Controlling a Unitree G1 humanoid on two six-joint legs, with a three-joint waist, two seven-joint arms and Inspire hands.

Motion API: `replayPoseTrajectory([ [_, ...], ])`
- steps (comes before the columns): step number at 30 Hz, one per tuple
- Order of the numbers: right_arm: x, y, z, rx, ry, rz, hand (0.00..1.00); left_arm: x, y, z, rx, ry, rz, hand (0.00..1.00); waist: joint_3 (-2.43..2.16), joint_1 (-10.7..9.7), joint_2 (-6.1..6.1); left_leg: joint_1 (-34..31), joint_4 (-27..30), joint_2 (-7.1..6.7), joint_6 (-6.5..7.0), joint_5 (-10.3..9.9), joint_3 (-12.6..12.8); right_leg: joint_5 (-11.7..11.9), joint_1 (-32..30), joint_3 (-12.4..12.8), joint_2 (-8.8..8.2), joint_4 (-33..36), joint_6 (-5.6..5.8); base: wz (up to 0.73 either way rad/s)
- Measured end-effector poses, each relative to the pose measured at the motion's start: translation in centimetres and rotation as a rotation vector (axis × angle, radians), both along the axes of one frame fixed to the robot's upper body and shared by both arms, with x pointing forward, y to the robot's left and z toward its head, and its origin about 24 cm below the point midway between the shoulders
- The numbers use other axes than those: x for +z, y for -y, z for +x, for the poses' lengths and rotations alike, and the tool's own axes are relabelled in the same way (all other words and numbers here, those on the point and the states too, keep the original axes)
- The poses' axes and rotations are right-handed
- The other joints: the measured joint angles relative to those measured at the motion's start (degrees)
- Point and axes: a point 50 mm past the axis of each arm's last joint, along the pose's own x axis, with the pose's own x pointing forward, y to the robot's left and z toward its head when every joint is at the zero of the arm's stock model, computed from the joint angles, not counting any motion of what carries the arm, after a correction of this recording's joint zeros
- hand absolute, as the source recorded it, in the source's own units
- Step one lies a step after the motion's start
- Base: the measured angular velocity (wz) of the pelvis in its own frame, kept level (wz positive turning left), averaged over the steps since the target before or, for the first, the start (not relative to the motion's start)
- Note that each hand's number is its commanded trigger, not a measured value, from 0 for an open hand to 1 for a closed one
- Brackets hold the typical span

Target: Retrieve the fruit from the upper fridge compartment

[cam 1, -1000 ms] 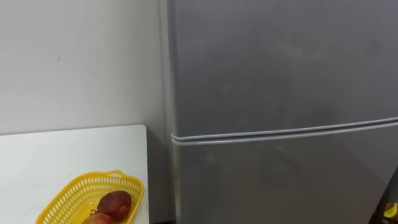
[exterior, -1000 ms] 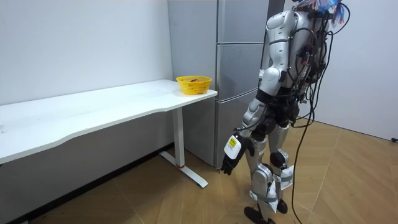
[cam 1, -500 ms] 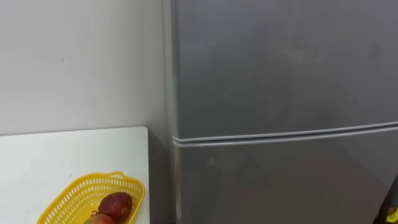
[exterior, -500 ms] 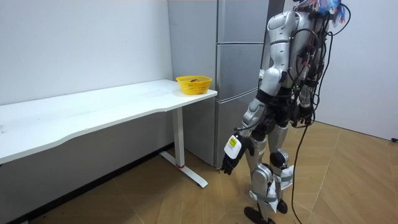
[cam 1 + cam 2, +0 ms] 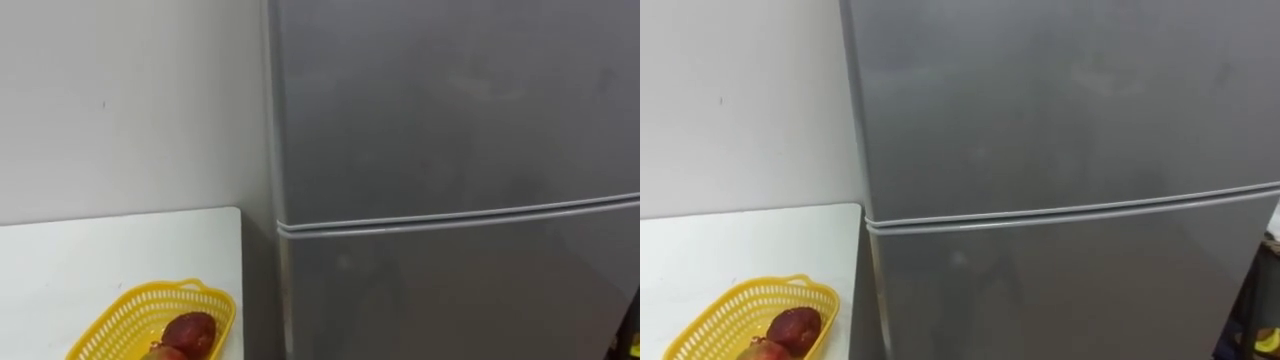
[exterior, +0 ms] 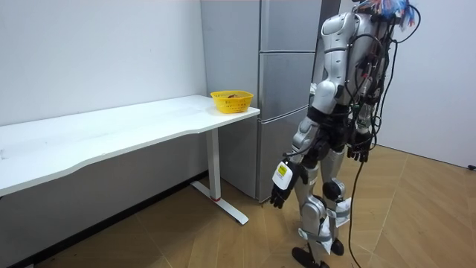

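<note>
The grey fridge (image 5: 450, 110) stands right before me with both doors closed; a seam (image 5: 460, 217) parts the upper door from the lower door (image 5: 450, 300). In the room view I stand upright facing the fridge (image 6: 286, 82), a short step from it. My left hand (image 6: 279, 195) hangs low by my knee with fingers relaxed and nothing in it. My right hand (image 6: 359, 149) hangs at hip height on the room view's right, fingers loose and holding nothing.
A white table (image 5: 100, 250) adjoins the fridge on my left, against the wall. On its near corner sits a yellow basket (image 5: 120, 315) with reddish fruit (image 5: 188, 330) in it. Wooden floor (image 6: 416, 216) lies open behind me.
The eye view has shifted slightly, so the basket and seam sit a little lower. In the room view my right hand has swung out into sight beside my hip.
</note>
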Motion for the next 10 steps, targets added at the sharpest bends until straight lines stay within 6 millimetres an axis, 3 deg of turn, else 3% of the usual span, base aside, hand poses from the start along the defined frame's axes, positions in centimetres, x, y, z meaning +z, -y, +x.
replayPoseTrajectory([
  [2,-0.07,-0.22,0.12,0.048,-0.01,0.029,0.0,-0.04,0.1,0.01,-0.003,-0.008,-0.013,0.0,0.24,-0.1,0.12,0.0,0.0,-0.05,0.0,0.0,0.0,-0.5,-0.3,-0.1,-0.12,0.8,0.0,0.02],
  [10,-0.21,-0.68,0.64,0.149,-0.041,0.087,0.0,-0.14,0.3,-0.21,-0.015,-0.026,-0.02,0.0,0.26,-0.1,0.16,0.1,0.0,-0.12,0.0,0.0,-0.3,-0.7,-0.3,-0.3,-0.2,1.2,0.02,0.01],
])
